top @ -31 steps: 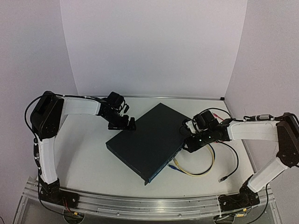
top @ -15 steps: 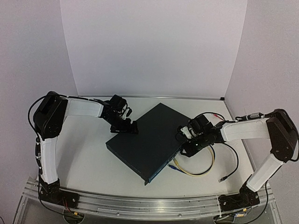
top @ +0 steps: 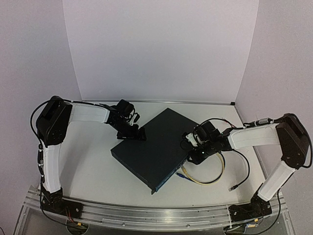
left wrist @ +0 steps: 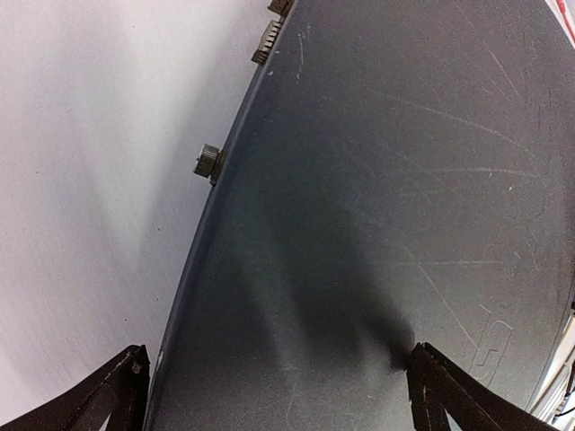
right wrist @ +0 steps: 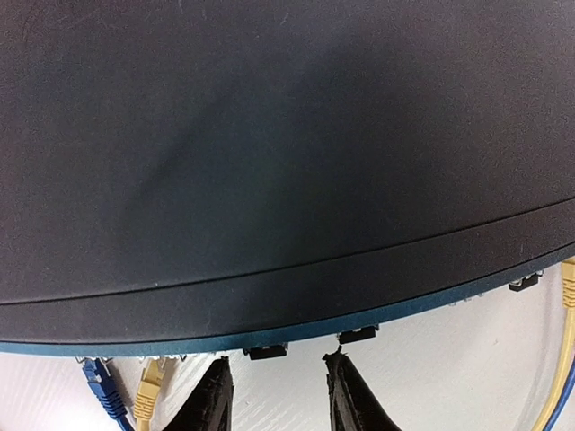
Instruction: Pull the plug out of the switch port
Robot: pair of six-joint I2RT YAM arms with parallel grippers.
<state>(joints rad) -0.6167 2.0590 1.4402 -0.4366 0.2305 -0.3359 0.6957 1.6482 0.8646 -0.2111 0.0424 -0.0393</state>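
Observation:
The switch (top: 156, 147) is a flat dark box lying diagonally mid-table, with its port face toward the lower right. My left gripper (top: 135, 133) is open at its back-left edge. In the left wrist view (left wrist: 278, 395) one finger (left wrist: 117, 395) hangs over the table and the other (left wrist: 449, 386) over the switch top (left wrist: 377, 180). My right gripper (top: 194, 154) is open and empty at the port face (right wrist: 296, 328). Its fingertips (right wrist: 216, 400) sit just below two small black plugs (right wrist: 267, 351) sticking out of the face. A blue plug (right wrist: 101, 386) and a yellow plug (right wrist: 149, 384) sit further left.
A yellow cable (top: 208, 178) loops on the table beside the port face, with the yellow plug (top: 182, 175) at its end. A black cable (top: 246, 169) curves right to a loose end (top: 234, 187). White walls stand behind and at both sides.
My right gripper has moved left, closer to the port face. My left gripper has shifted a little right onto the switch's back edge. The switch has not moved.

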